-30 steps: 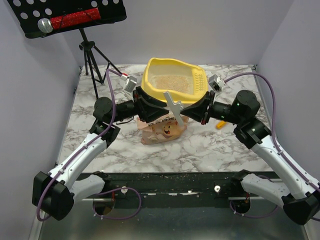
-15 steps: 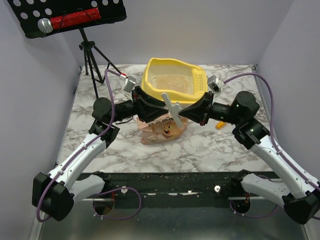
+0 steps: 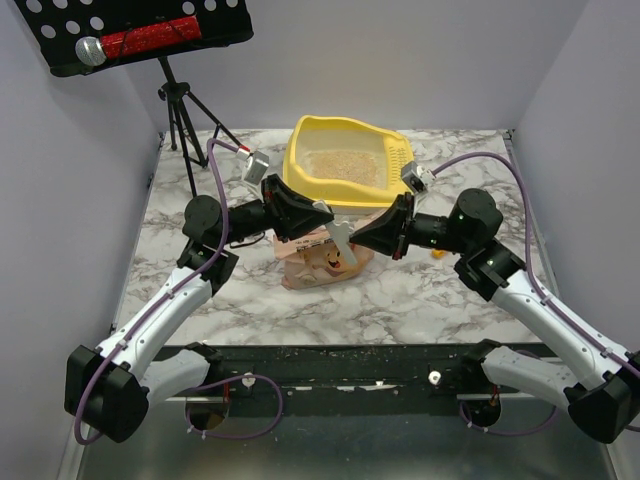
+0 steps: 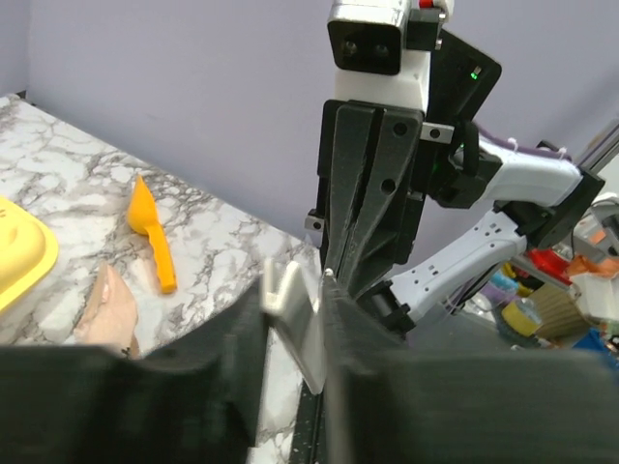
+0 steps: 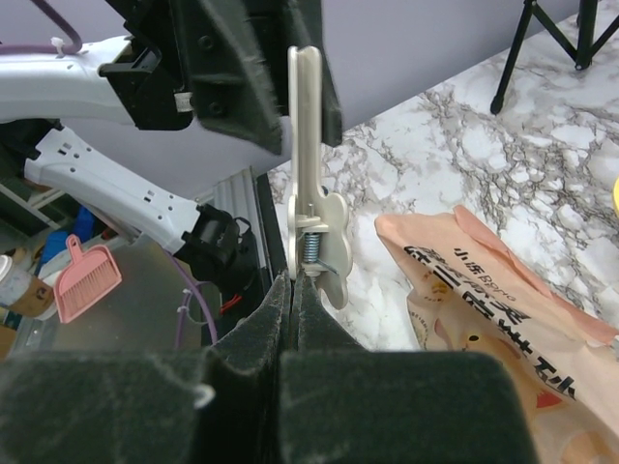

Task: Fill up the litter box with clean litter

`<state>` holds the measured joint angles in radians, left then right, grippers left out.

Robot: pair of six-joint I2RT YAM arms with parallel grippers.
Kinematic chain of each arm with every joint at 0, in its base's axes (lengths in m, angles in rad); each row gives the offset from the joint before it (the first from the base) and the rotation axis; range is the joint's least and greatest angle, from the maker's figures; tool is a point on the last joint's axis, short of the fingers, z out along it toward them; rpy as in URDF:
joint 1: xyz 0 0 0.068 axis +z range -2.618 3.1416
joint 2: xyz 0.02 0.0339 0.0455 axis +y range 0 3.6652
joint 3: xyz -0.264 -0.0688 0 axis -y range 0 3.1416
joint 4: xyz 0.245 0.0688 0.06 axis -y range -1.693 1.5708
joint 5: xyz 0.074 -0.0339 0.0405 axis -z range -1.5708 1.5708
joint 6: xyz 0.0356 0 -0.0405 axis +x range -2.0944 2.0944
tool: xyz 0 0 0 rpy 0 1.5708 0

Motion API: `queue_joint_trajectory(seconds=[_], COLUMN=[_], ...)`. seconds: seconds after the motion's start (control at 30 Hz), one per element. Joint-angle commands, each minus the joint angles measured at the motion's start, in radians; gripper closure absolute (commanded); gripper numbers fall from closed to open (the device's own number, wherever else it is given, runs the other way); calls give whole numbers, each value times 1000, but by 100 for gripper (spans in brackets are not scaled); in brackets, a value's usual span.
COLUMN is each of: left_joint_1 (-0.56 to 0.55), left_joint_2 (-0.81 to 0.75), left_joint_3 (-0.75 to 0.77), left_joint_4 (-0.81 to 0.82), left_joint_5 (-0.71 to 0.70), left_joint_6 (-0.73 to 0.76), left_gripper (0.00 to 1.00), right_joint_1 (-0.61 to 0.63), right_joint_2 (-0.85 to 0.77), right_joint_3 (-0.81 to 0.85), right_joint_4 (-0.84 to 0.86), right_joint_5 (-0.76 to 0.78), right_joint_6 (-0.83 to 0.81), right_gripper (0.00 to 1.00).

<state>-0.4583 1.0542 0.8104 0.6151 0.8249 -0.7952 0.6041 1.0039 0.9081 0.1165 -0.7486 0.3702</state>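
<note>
The yellow litter box (image 3: 300, 160) stands at the back middle with pale beige clean litter (image 3: 338, 166) in it; its corner shows in the left wrist view (image 4: 19, 256). In front of it lies the tan-pink bag (image 3: 325, 262), also in the right wrist view (image 5: 493, 319). Both grippers hold a white spring clip (image 3: 340, 238) above the bag. My left gripper (image 3: 320, 212) is shut on the clip's upper end (image 4: 300, 319). My right gripper (image 3: 356, 238) is shut on its lower end (image 5: 309, 174), jaws pressed together just under the spring.
An orange scoop (image 4: 153, 232) lies on the marble right of the bag, mostly hidden behind the right arm in the top view (image 3: 438, 252). A black tripod (image 3: 185, 125) with a music stand (image 3: 140, 35) stands at the back left. Grey walls close in both sides.
The clip has barely moved and is still just above the bag. The right arm has swung leftward.
</note>
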Motion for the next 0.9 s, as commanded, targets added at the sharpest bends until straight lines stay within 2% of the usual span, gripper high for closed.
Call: queue_joint_trajectory(seconds=[0.0,0.13,0.23,0.27,0.3,0.33,0.37,0.47,0.67,0.87], left_joint_1=[6,6,6,6,6,6,6,6,4,4], left_joint_2=[-14,-11,-13,-14,-14,-13,-14,-14,-13,-8], left_joint_3=[-8,-8,-11,-11,-10,-11,-11,-7,-7,-17], left_joint_4=[38,49,67,72,71,69,68,64,78,147], left_joint_5=[28,31,40,45,46,48,51,60,80,120], left_joint_6=[7,4,-6,-4,-6,-7,-7,-6,-16,-65], left_gripper=[80,99,100,100,100,100,100,100,100,100], right_joint_1=[10,10,10,10,10,10,11,10,10,10], right_joint_2=[-24,-22,-10,-8,-11,-14,-22,-57,-82,-16], right_joint_3=[-24,-34,-29,-25,-17,-5,5,31,86,140], right_joint_4=[55,64,45,32,9,-14,-43,-115,-238,-247], right_joint_5=[3,-3,-6,2,12,23,38,86,121,26], right_joint_6=[13,24,13,4,-10,-28,-48,-121,-235,-240], right_gripper=[99,99,98,90,77,58,45,29,23,23])
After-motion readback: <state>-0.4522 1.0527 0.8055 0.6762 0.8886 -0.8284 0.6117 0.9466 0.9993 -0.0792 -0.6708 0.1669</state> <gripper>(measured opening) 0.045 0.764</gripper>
